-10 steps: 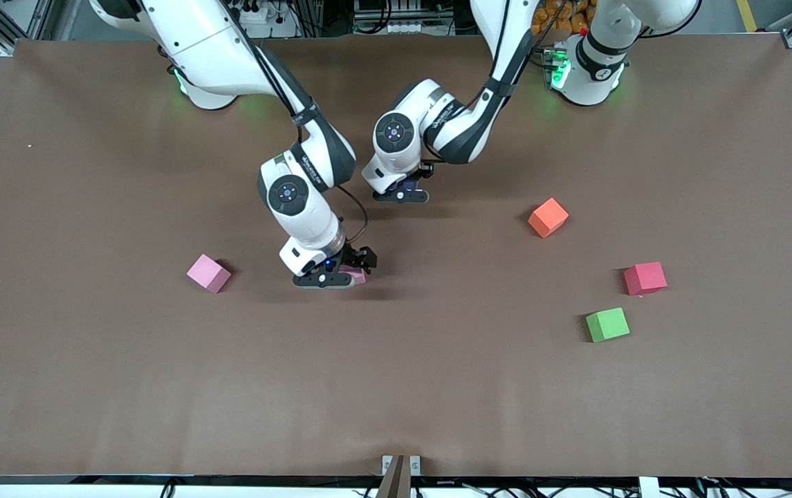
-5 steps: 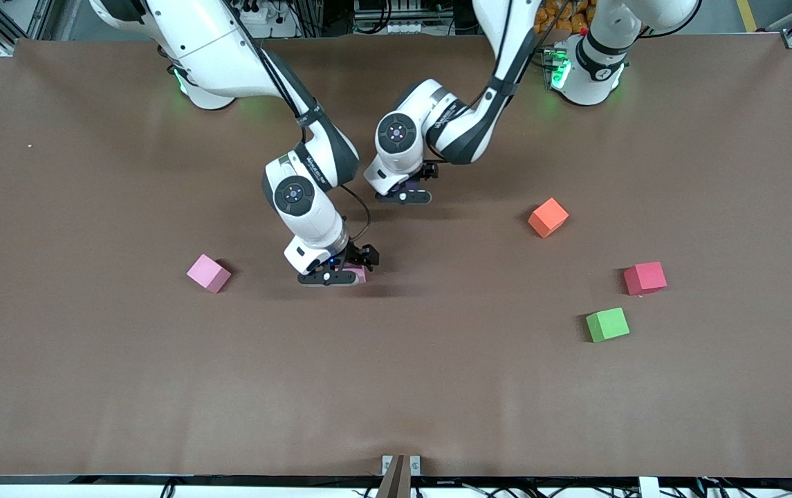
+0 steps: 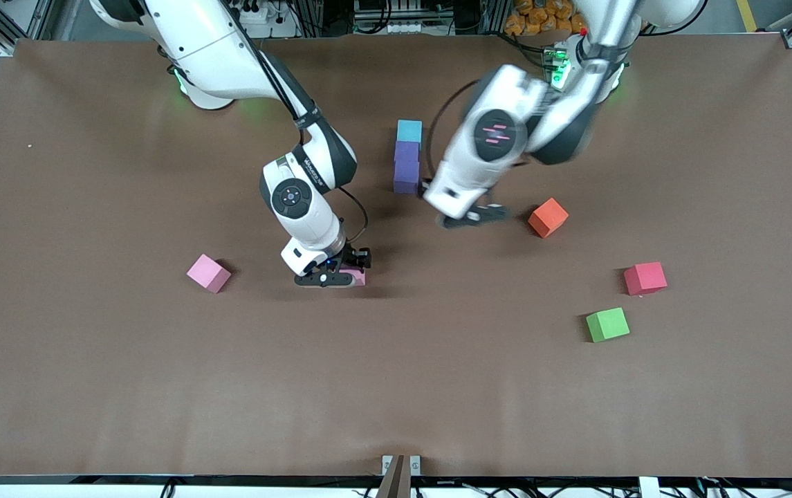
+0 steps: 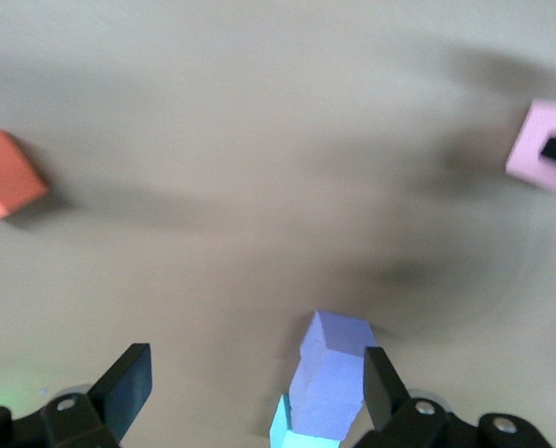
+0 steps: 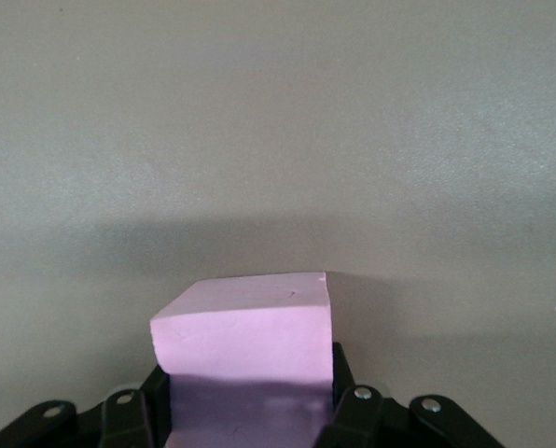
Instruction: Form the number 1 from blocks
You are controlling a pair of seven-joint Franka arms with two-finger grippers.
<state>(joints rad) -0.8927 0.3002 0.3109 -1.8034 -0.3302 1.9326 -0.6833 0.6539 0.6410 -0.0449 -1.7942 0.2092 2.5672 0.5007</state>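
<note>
**Inspector:** Near mid-table, the light blue block (image 3: 409,130) touches the purple blocks (image 3: 406,168) in one column.

**Assistant:** Remaining?

**Inspector:** Right gripper (image 3: 327,279) clamps a pink block (image 5: 245,359). Left gripper (image 3: 473,217), fingers spread, hangs beside the orange block (image 3: 548,217). Another pink block (image 3: 208,273) lies loose.

A plain brown bench (image 3: 91,346) carries small matte cubes in solid colours, none patterned. A light blue block (image 3: 409,130) touches a purple block (image 3: 407,151), with a second purple block (image 3: 406,180) in the same line. An orange block (image 3: 548,217), a red cube (image 3: 645,278) and a green cube (image 3: 607,324) are there too. One pink block (image 3: 208,273) lies loose; another pink block (image 5: 250,359) sits between black fingers (image 5: 339,411). Both arms are white with dark grey joints.
</note>
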